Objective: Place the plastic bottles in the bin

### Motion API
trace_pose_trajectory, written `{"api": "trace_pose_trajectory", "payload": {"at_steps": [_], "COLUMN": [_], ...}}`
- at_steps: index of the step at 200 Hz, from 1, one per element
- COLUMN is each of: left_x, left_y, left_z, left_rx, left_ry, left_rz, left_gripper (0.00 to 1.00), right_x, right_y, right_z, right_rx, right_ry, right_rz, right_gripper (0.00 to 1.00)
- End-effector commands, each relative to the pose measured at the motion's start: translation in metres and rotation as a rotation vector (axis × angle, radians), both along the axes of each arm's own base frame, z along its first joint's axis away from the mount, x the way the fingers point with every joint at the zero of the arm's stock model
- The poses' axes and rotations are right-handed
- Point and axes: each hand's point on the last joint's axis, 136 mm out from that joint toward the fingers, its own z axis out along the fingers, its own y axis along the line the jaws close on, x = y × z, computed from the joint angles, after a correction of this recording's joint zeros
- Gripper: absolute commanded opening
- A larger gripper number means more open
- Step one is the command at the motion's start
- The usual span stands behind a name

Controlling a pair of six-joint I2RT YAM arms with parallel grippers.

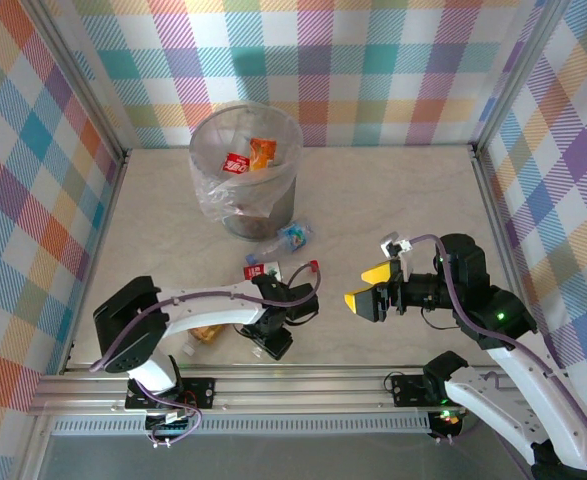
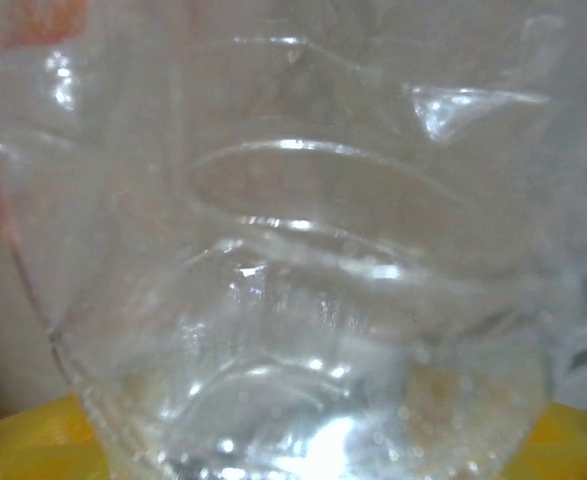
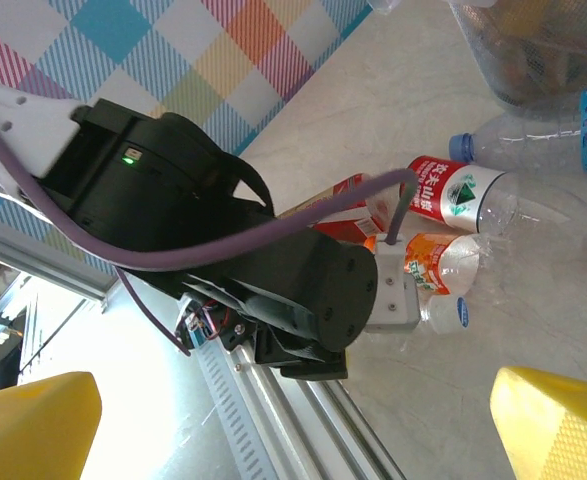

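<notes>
A clear bottle [image 2: 303, 300] is seen between the yellow fingers [image 2: 13, 445] of the left gripper [image 1: 275, 332], at the front of the desk [image 1: 393, 200], before the bin [image 1: 265, 212] — whether it is clamped cannot be told. The right gripper [image 1: 369, 287] is held wide apart, empty. The bottle is judged thin, light, slippery — best squeezed gently across its ribs. Chinese writing on a red label [image 3: 443, 190] reads "Nongfu Spring".

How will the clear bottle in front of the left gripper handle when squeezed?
The clear bottle looks empty, so probably light. Its thin ribbed wall shows a dent, so it likely buckles when squeezed. Smooth and round, it may slip or roll.
</notes>
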Motion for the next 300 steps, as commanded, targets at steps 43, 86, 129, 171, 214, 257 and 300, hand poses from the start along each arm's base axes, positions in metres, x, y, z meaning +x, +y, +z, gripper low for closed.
{"api": "trace_pose_trajectory", "payload": {"at_steps": [43, 86, 129, 171, 214, 257, 300], "left_x": [0.003, 0.039, 0.088, 0.139, 0.192, 0.254, 0.305], "left_y": [-0.068, -0.096, -0.108, -0.103, -0.082, -0.043, 0.002], "left_z": [0.077, 0.132, 0.195, 0.26, 0.316, 0.347, 0.359], "left_rx": [-0.365, -0.57, -0.783, -0.91, -0.919, -0.869, -0.733], "left_ry": [0.002, -0.053, -0.16, -0.322, -0.493, -0.636, -0.763], "left_rz": [-0.087, -0.062, -0.014, 0.028, 0.071, 0.192, 0.281], "left_gripper": [0.58, 0.57, 0.57, 0.57, 0.57, 0.57, 0.57], "right_x": [-0.004, 0.01, 0.026, 0.039, 0.047, 0.059, 0.066], "right_y": [0.004, -0.002, -0.008, -0.01, -0.008, -0.007, -0.005], "right_z": [0.019, 0.032, 0.047, 0.061, 0.076, 0.083, 0.077], "right_rx": [0.085, 0.093, 0.121, 0.153, 0.172, 0.158, 0.127], "right_ry": [-0.068, -0.142, -0.226, -0.277, -0.323, -0.35, -0.338], "right_rz": [0.026, -0.058, -0.151, -0.211, -0.226, -0.258, -0.261], "right_gripper": [1.0, 1.0, 1.0, 1.0, 1.0, 1.0, 1.0]}}
